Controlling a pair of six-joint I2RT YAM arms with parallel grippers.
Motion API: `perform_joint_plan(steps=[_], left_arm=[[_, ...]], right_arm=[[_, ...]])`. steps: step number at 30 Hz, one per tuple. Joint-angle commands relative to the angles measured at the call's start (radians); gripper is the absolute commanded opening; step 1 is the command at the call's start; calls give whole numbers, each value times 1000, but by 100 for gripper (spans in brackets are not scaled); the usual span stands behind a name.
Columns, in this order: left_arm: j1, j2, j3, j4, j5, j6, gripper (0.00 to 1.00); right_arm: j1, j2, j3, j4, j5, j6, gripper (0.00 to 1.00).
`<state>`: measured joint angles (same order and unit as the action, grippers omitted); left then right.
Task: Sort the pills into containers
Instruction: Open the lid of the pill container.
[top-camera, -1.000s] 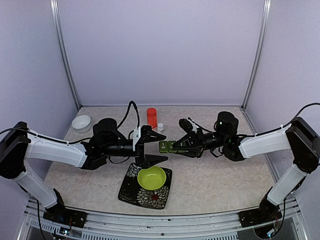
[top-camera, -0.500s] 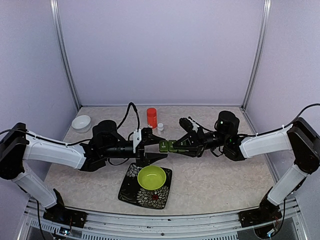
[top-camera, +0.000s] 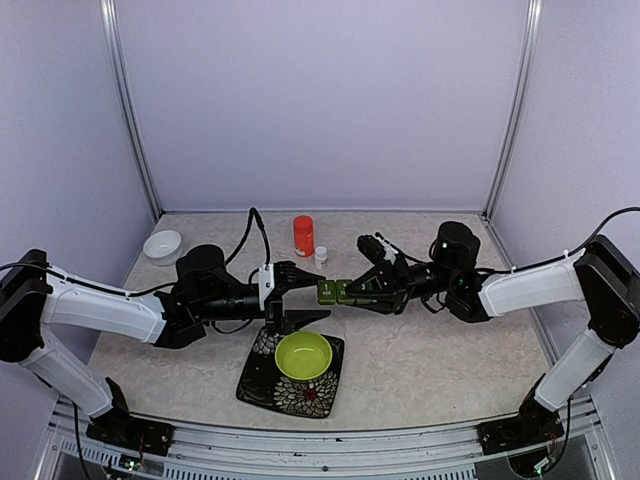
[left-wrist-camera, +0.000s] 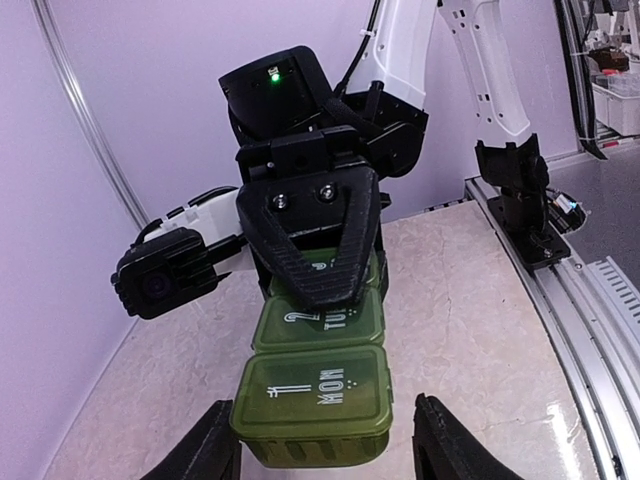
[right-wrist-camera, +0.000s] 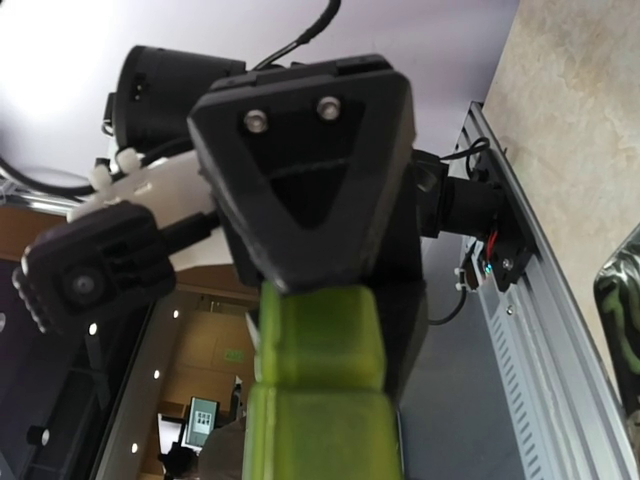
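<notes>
The containers, a dark green pillbox (top-camera: 335, 291) of three lidded compartments, hang in the air over the table's middle. My right gripper (top-camera: 362, 290) is shut on its far end, top and bottom. In the left wrist view the closed lids read MON and TU on the pillbox (left-wrist-camera: 315, 395). My left gripper (left-wrist-camera: 325, 440) is open, its fingers flanking the MON end with a gap on the right side. The right wrist view shows the pillbox (right-wrist-camera: 320, 400) from the side, clamped in my right gripper (right-wrist-camera: 330, 320). No pills are in view.
An orange bottle (top-camera: 303, 235) and a small white bottle (top-camera: 321, 254) stand behind the grippers. A lime-green bowl (top-camera: 303, 355) sits on a dark patterned plate (top-camera: 262, 385) just below the left gripper. A white bowl (top-camera: 162, 245) is at the far left.
My left gripper's jaws have narrowed from wide open and the left arm has drawn back a little to the left. The right arm and the pillbox have hardly moved.
</notes>
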<state>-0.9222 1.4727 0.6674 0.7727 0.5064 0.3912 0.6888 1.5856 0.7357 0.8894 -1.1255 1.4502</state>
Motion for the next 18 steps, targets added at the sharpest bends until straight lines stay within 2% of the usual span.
perform_joint_plan(steps=[1,8,15,18], left_arm=[[-12,-22,-15,55,-19,2,64],[-13,-11,-10,68,-14,-4,66],[-14,-3,1,38,17,14,53],[-15,-3,8,9,31,37,42]], right_arm=[[-8,7,-2,33,-2,2,0],[-8,12,3,19,-5,-5,0],[-8,21,11,17,-13,-7,0],[-8,27,11,24,-17,0,0]])
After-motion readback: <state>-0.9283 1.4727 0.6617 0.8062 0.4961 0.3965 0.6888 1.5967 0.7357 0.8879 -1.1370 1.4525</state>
